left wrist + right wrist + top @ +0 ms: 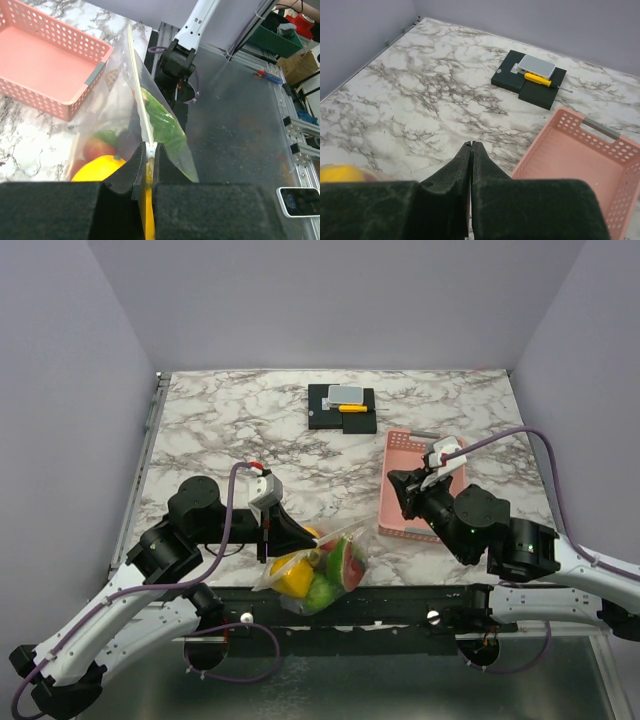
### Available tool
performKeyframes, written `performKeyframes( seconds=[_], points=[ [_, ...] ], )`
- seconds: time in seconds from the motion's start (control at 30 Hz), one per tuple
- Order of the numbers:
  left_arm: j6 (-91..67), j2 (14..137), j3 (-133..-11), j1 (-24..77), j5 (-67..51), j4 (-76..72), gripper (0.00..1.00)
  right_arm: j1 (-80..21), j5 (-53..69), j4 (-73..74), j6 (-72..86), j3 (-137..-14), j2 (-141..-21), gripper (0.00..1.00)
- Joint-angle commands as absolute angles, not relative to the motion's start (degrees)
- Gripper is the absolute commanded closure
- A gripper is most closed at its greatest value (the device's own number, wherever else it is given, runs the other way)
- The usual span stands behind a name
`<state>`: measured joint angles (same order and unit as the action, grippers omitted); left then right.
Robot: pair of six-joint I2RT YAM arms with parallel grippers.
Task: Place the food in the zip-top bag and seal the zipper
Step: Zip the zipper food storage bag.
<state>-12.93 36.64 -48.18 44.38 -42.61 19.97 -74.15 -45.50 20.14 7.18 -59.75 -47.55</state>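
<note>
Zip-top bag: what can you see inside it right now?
Through the clear zip-top bag: a yellow piece, a green piece and a red-and-green piece. The left gripper pinches the zipper strip. Anything beneath those pieces is covered, so the count is uncertain.

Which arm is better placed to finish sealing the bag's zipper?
Left. The left gripper is shut on the zipper of the zip-top bag, with the food inside. The right gripper is shut on nothing, near the pink basket, apart from the bag.
</note>
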Motion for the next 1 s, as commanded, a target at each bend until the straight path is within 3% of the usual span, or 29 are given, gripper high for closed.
performKeyframes(
  seconds=[0.0, 0.1, 0.4, 0.6, 0.97],
  points=[
    [-14.0, 35.7, -48.3, 44.7, -44.8, 19.4, 1.00, -74.1, -43.8, 21.6, 6.9, -62.4, -46.4, 0.81],
    [-14.1, 35.7, -47.9, 44.7, -44.5, 19.7, 1.00, -74.0, -36.5, 26.5, 6.8, -65.4, -46.4, 0.66],
    [-14.0, 38.1, -47.6, 44.7, -45.8, 21.3, 1.00, -74.1, -11.6, 37.4, 7.4, -73.8, -52.6, 0.45],
    [-13.9, 38.8, -48.7, 44.7, -46.8, 21.6, 1.00, -74.1, -2.5, 41.0, 6.5, -76.8, -59.3, 0.39],
    [-13.6, 39.2, -50.7, 44.7, -47.8, 22.3, 1.00, -74.0, 8.6, 42.5, 3.2, -76.8, -65.2, 0.36]
  ],
)
